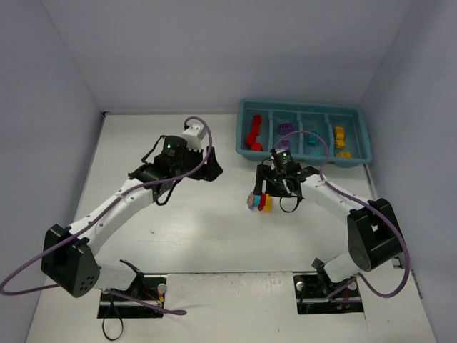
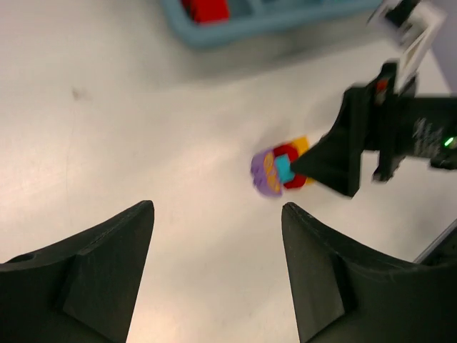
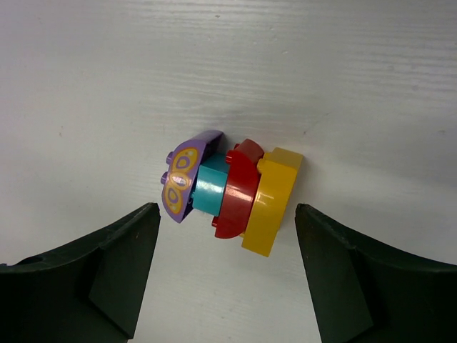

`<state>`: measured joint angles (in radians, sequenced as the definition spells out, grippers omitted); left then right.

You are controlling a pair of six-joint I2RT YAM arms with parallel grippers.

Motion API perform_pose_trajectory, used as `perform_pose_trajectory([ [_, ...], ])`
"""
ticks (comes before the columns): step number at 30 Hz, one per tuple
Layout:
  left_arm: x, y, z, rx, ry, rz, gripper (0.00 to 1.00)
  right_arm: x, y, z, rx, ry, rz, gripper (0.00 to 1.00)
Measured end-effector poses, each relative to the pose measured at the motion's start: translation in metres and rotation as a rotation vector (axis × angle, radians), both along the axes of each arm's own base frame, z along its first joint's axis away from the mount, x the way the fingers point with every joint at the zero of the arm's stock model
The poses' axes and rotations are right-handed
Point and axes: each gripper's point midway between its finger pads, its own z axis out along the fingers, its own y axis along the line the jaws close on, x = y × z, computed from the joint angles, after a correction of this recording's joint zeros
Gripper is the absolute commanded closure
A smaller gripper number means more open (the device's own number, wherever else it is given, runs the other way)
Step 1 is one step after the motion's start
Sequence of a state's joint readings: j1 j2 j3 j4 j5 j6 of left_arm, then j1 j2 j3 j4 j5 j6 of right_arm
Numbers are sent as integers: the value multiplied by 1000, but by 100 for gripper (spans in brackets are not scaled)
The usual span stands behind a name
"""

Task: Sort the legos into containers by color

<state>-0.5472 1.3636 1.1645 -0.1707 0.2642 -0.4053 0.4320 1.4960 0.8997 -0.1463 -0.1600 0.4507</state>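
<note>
First, right wrist view: right gripper (image 3: 223, 211) jaws stand wide, one dark finger at each lower corner, with the multicoloured stack (image 3: 227, 196) lying on the table (image 3: 321, 86) between them. Bare table shows on both sides of the stack, so neither finger touches it; nothing held. Stack lies on its side: purple rounded brick with yellow oval marks at the left, then cyan, then red, then a yellow brick at the right.

Next, left wrist view: left gripper (image 2: 216, 209) jaws also wide, only bare table between them, nothing held. Beyond them the stack lies on the table, blurred, with a finger (image 2: 335, 153) of the right gripper at its right side; cannot tell from this angle whether they touch. A corner of the teal tray (image 2: 243, 25) shows at the top edge, with red bricks (image 2: 207, 8) in its end compartment.

Last, top view: tray sits at the far right of the table, four compartments side by side. Left to right they hold red bricks, purple bricks (image 1: 285, 127), cyan bricks (image 1: 312, 139), yellow/orange bricks (image 1: 341, 137). Stack is on the table on the near side of the tray, outside it, beneath the right gripper. Left gripper hangs over the table to the left of the tray, well apart from the stack
</note>
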Motion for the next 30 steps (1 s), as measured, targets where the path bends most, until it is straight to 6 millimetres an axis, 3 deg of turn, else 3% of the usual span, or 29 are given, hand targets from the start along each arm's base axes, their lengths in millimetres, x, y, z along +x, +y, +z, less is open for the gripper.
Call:
perform_pose_trajectory([
  [4, -32, 22, -44, 45, 105, 17, 34, -4, 6, -3, -11, 5, 3, 27],
  [6, -42, 29, -52, 51, 129, 25, 34, -6, 9, -3, -21, 2, 6, 30],
  [13, -53, 41, -34, 27, 95, 58, 35, -17, 17, -2, -120, -16, -3, 63],
  [16, -55, 48, -29, 29, 86, 77, 34, -16, 29, 9, -124, -40, -10, 62],
  [19, -59, 54, -29, 33, 86, 95, 34, -15, 39, 13, -124, -53, -16, 55],
  [26, -74, 64, -41, 36, 117, 115, 34, -24, 42, -18, -171, 32, -40, 55],
  [30, -79, 67, -40, 29, 116, 118, 34, -27, 44, -32, -186, 69, -52, 60],
])
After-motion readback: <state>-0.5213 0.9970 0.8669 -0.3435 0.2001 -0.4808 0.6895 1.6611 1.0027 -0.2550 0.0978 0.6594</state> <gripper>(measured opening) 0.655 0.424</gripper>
